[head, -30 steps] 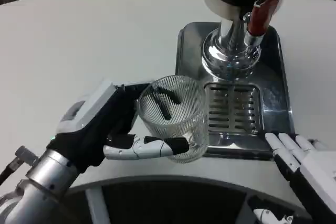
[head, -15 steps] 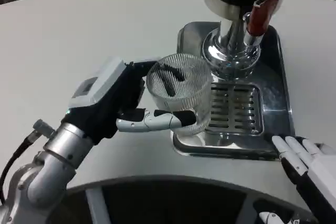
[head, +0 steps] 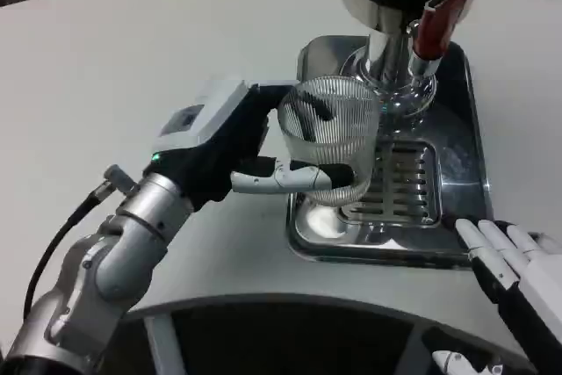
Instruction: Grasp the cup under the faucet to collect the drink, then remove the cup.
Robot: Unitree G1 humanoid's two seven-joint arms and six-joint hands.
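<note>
A clear ribbed glass cup (head: 329, 133) is held upright in my left hand (head: 230, 148), whose fingers wrap around its near side and far side. The cup hangs over the left part of the steel drip tray (head: 457, 160), just left of the slotted grate (head: 399, 183). The dispenser's chrome column (head: 393, 76) and its faucet with a red lever (head: 435, 24) stand behind and to the right of the cup. My right hand (head: 514, 270) lies at the lower right by the tray's front corner, fingers spread, holding nothing.
The white round table (head: 132, 50) stretches wide to the left and back. Its curved front edge runs just below the tray. A black cable (head: 61, 234) trails from my left forearm.
My left hand has carried the cup forward and to the right, from in front of the tray's left edge to over the tray near the dispenser column. The right hand barely moved.
</note>
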